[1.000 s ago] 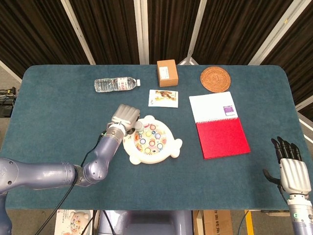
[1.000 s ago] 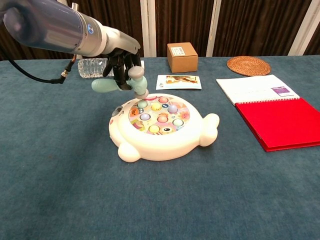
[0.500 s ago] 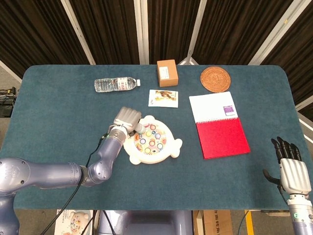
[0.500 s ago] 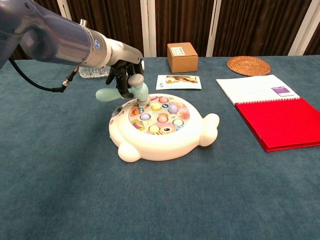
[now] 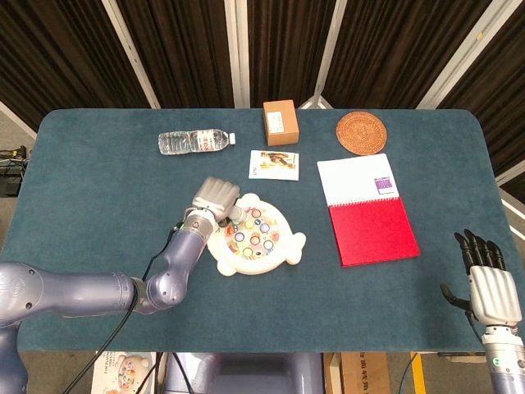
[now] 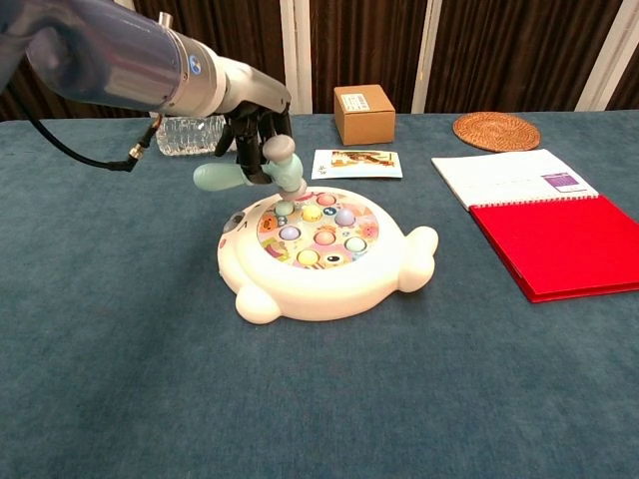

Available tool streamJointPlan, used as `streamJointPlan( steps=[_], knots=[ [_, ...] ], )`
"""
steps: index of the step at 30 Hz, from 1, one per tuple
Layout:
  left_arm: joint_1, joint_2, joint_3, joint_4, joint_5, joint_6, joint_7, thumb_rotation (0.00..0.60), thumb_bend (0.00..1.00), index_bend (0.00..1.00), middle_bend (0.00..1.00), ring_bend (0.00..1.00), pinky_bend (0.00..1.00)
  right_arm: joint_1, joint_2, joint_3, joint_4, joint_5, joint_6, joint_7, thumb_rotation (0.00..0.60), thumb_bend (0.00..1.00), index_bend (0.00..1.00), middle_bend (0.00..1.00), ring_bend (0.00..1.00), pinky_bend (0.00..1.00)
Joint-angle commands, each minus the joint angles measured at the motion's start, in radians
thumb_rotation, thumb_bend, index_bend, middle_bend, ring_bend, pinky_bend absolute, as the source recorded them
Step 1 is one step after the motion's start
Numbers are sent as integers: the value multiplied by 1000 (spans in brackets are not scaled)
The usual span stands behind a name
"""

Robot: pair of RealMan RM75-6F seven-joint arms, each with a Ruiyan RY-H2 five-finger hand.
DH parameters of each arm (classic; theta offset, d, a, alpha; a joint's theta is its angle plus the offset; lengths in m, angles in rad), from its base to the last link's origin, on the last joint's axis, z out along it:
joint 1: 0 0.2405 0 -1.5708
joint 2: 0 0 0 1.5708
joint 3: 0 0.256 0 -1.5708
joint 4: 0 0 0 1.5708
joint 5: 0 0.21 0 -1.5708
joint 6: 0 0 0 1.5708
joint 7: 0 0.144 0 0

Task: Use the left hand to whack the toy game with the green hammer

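Observation:
The white toy game (image 5: 256, 240) (image 6: 324, 255) lies near the table's middle, with several coloured pegs on its round top. My left hand (image 5: 215, 197) (image 6: 253, 139) grips the pale green hammer (image 6: 250, 174) by its handle. The hammer's head (image 6: 286, 170) hangs a little above the pegs at the game's far left edge, apart from them. In the head view the hand hides most of the hammer. My right hand (image 5: 487, 279) stays at the table's near right corner, fingers straight and apart, holding nothing.
A water bottle (image 5: 194, 142) lies at the back left. A cardboard box (image 5: 280, 122), a picture card (image 5: 274, 165) and a woven coaster (image 5: 360, 132) sit behind the game. A white and red notebook (image 5: 366, 208) lies to its right.
The hammer came down onto the game's far left pegs half a second ago. It has since lifted clear again, with the left hand slightly higher.

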Motion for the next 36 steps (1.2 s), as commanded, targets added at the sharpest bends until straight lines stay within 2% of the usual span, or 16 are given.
streamJointPlan(
  steps=[1,9,36],
  knots=[
    [-12,9,-5,-13,-6,5,5,600,726,676,589,490,576,0,0,0,-1,0,0,1,600,264,0,0,0,0],
    [-43,-7,-6,-10,-30,8,19,600,725,676,589,490,576,-1,3,-1,-5,-1,0,6,600,264,0,0,0,0],
    [-91,-95,39,81,-92,-4,72,600,727,676,591,490,576,1,8,-2,-11,1,-8,21,600,264,0,0,0,0]
  ],
)
